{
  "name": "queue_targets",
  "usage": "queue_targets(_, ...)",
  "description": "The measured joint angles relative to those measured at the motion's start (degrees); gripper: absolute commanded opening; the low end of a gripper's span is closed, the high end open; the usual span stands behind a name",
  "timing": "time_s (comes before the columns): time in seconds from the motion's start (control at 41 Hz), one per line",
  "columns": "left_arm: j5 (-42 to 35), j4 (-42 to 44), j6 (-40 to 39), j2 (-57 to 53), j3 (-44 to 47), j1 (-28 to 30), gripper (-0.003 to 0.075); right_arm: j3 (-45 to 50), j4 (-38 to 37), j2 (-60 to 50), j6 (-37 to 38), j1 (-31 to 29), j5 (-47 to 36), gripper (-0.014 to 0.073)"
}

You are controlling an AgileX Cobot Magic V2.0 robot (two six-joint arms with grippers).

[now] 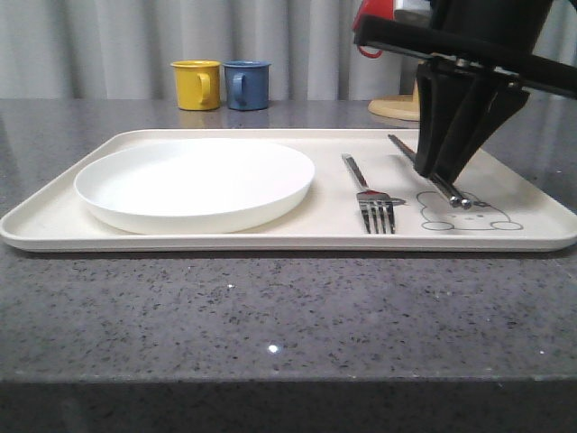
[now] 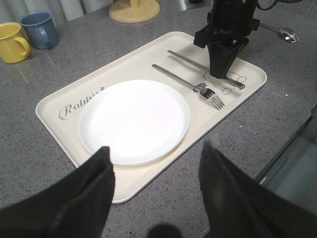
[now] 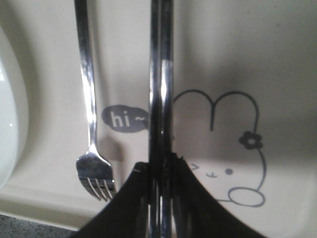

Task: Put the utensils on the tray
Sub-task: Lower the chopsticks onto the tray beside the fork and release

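**Right claw clamped on flat metal stick over tray, fork already down**

Front view: cream tray [image 1: 54, 221] on grey speckled tabletop [image 1: 270, 316]. White plate [image 1: 194, 183] on tray's left half. Fork [image 1: 368, 194] lies right of plate, tines toward camera. Right claw [image 1: 440, 171] comes down from top right, upper arm cut off by frame edge. Its fingers are closed on the metal stick [image 1: 451, 191], whose near end is held above the rabbit drawing; middle of stick hidden behind the fingers. Yellow mug [image 1: 196, 85] and blue mug [image 1: 246, 85] at the back, just beside each other. Wooden base [image 1: 393, 107] partly hidden behind the arm.

Left wrist view: left claw [image 2: 156, 186] hovers over tray's near rim, fingers wide apart, nothing between them, tips in view. Spoon [image 2: 283, 32] lies on tabletop beyond the tray, off it, handle partly hidden by right arm. Tray lettering partly covered by plate.

Right wrist view: stick runs straight up between the pinched fingers, fork parallel beside it, apart. "hi" bubble between the two. Plate edge only a sliver, blurred.
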Motion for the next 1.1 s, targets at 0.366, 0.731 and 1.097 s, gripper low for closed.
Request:
queue_targets(0.366, 0.0, 0.0, 0.0, 0.0, 0.0, 0.0, 0.0368, 0.0, 0.3, 2.0, 0.0, 0.0, -0.1, 0.0255)
queue_targets(0.731, 0.0, 0.0, 0.0, 0.0, 0.0, 0.0, 0.0368, 0.0, -2.2, -2.0, -9.3, 0.0, -0.1, 0.0256)
queue_targets(1.097, 0.0, 0.0, 0.0, 0.0, 0.0, 0.0, 0.0368, 0.0, -14.7, -12.7, -13.7, -8.0, 0.4, 0.0256)
